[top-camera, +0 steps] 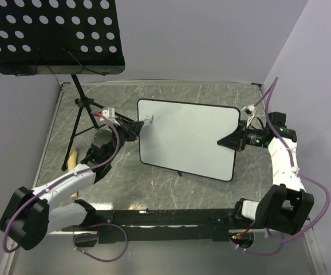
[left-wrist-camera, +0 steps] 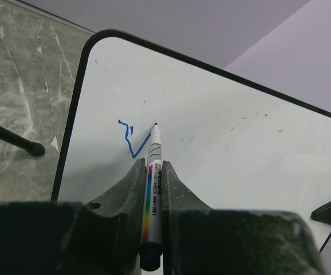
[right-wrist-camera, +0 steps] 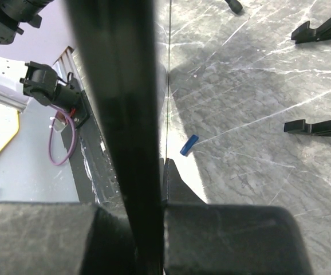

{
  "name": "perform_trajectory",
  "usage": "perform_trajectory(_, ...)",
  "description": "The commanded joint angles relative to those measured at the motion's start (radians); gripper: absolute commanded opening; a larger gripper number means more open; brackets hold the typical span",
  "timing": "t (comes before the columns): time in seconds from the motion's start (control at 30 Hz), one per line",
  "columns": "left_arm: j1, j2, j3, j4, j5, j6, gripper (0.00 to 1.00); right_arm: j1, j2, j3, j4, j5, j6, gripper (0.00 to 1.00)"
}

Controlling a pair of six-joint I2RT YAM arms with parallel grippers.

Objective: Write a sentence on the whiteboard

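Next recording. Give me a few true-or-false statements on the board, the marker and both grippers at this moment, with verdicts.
1. The left gripper is shut on the marker. True.
2. The whiteboard is blank. False: a short blue stroke sits near one corner, ending at the marker's tip.
3. The right gripper clamps the whiteboard's edge. True.
4. The small blue piece lies on the whiteboard. False: it lies on the table beside the board.
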Motion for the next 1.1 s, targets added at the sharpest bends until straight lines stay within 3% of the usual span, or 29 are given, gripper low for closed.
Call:
perform_trajectory(0.0, 0.003, -0.091, -0.007, -0.014, -0.002, 0.038, 0.01, 0.014, -0.01, 0.063, -0.003, -0.245, -0.07, 0.0)
perform_trajectory(0.13, 0.008, -0.2, -0.039, -0.076, -0.01, 0.052, 0.01, 0.014, 0.005, 0.076, -0.038, -0.248, -0.102, 0.0)
perform_trajectory(0.53, 0.012, -0.274, -0.142, -0.1, 0.018, 0.022, 0.01, 0.015, -0.013, 0.053, 0.03, -0.243, -0.04, 0.0)
perform_trajectory(1.07, 0.012, -0.194, -0.138, -0.042, 0.026, 0.012, 0.01, 0.014, -0.006, 0.061, 0.008, -0.243, -0.058, 0.0)
